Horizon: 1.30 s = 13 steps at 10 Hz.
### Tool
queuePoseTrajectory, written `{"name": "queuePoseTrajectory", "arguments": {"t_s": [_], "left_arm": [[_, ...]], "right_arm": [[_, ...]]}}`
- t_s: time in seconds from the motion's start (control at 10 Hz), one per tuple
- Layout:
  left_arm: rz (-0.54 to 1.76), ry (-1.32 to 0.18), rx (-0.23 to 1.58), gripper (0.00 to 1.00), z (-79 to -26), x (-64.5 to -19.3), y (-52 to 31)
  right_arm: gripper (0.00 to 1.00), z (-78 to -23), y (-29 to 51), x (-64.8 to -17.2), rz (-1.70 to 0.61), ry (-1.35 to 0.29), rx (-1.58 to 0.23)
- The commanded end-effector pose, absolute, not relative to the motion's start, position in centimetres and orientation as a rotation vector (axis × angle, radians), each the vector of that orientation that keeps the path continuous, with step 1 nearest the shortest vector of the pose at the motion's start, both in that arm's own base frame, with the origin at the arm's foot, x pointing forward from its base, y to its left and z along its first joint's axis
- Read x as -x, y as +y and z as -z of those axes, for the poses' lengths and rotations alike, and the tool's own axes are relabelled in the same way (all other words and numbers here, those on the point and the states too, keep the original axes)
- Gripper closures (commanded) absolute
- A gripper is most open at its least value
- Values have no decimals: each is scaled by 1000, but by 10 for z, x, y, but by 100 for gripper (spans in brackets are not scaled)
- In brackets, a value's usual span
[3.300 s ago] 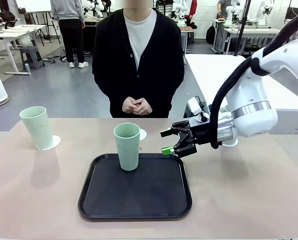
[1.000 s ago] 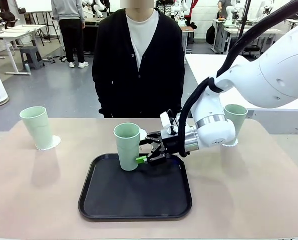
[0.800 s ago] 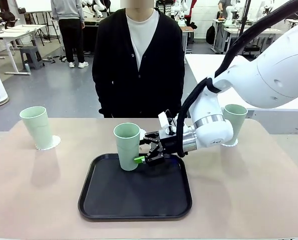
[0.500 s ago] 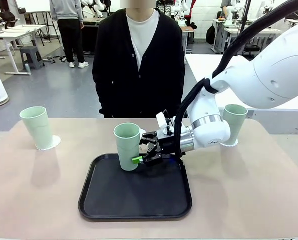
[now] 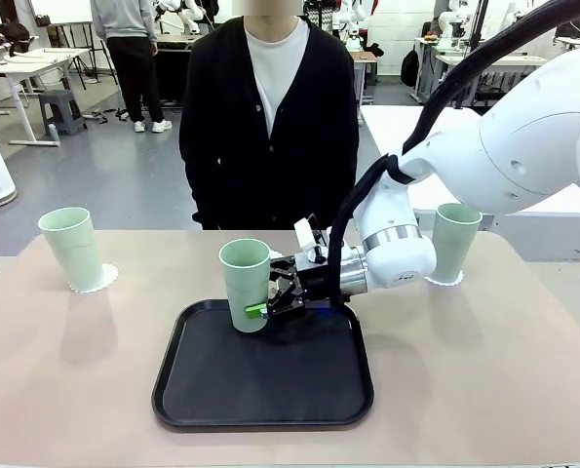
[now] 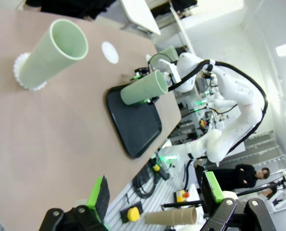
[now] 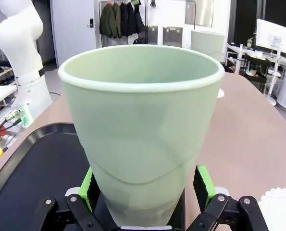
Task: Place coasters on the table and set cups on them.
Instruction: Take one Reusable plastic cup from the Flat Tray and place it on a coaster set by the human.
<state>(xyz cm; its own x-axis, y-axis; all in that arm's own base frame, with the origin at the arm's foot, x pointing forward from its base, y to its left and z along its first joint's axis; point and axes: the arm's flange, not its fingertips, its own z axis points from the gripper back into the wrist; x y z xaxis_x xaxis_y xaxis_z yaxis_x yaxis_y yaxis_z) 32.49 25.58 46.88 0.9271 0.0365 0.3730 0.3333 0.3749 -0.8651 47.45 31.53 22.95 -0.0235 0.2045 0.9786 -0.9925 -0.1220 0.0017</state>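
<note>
One pale green cup (image 5: 246, 283) stands on the black tray (image 5: 173, 390). My right gripper (image 5: 257, 298) is open and straddles its lower part, a green pad (image 7: 203, 185) close to each side of the cup (image 7: 143, 125). Whether the pads touch the cup I cannot tell. A bare white coaster (image 6: 110, 52) lies on the table (image 5: 484, 370) just beyond the tray, also seen as a coaster (image 7: 282, 202). Another cup (image 5: 72, 246) stands on a coaster (image 5: 96, 280) at the far left, and a third cup (image 5: 455, 242) on a coaster (image 5: 444, 280) at the right. My left gripper (image 6: 156, 192) hangs open and empty.
A person (image 5: 270, 117) in a black cardigan stands at the table's far edge, right behind the tray. My right arm's white forearm (image 5: 397, 249) reaches over the tray's right rear corner. A white table (image 5: 406, 136) stands behind on the right.
My right gripper has slid left across the tray until its fingers reach around the cup. The cup has shifted very slightly left. The other cups have not moved.
</note>
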Motion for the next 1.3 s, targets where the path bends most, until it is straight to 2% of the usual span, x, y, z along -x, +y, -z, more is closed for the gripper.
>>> {"name": "queuePoseTrajectory", "arguments": {"t_s": [0.0, 0.1, 0.2, 0.3, 0.5, 0.6, 0.8, 1.2], "left_arm": [[199, -359, 1183, 0, -471, -322, 257], [199, -359, 1183, 0, -471, -322, 257], [199, -359, 1183, 0, -471, -322, 257], [199, -359, 1183, 0, -471, -322, 257], [199, -359, 1183, 0, -471, -322, 257], [199, -359, 1183, 0, -471, -322, 257], [199, -359, 1183, 0, -471, -322, 257], [199, -359, 1183, 0, -471, -322, 257]], "right_arm": [[7, -227, 325, -480, -1355, -1059, -1169], [56, -226, 325, -480, -1366, -1062, -1185], [65, -225, 324, -480, -1368, -1060, -1193], [100, -225, 324, -480, -1366, -1062, -1198], [100, -227, 324, -479, -1376, -1057, -1183], [75, -230, 325, -478, -1377, -1051, -1179], [75, -257, 324, -470, -1352, -1001, -1181], [75, -369, 336, -457, -1405, -1009, -1126]]}}
